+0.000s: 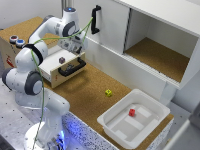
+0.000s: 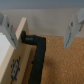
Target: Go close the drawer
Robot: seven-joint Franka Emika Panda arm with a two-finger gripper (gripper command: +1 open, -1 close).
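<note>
Nearest in the exterior view stands the arm (image 1: pixel 30 82), its white joints stacked up from a base on the perforated metal bench at the lower part of the picture, with a green cable running along it. Just beyond the bench lies the counter (image 1: pixel 85 92), covered in cork. At its near end, toward the exterior view's right, sits a white tub (image 1: pixel 112 127) with a small red cube (image 1: pixel 132 112) inside. A little farther in, a small yellow cube (image 1: pixel 108 92) lies on the bare cork, apart from the tub. Farther still, toward the exterior view's left, is the drawer (image 1: pixel 52 67), a shallow white box pulled out of its small wooden cabinet (image 1: pixel 7 50), with a black bar handle (image 1: pixel 71 68) across its front and a small dark cube (image 1: pixel 62 60) resting inside. The gripper (image 1: pixel 76 48) hangs just above the drawer's front part, over the handle; in the wrist view its two fingers (image 2: pixel 6 26) stand well apart with nothing between them, and the handle (image 2: pixel 36 55) shows below, beside the drawer's front edge. Two round buttons, red and blue, sit on top of the wooden cabinet. At the back runs a tall white cupboard (image 1: pixel 165 35), one door (image 1: pixel 107 22) with a vertical black handle and an open compartment with a cork floor.
</note>
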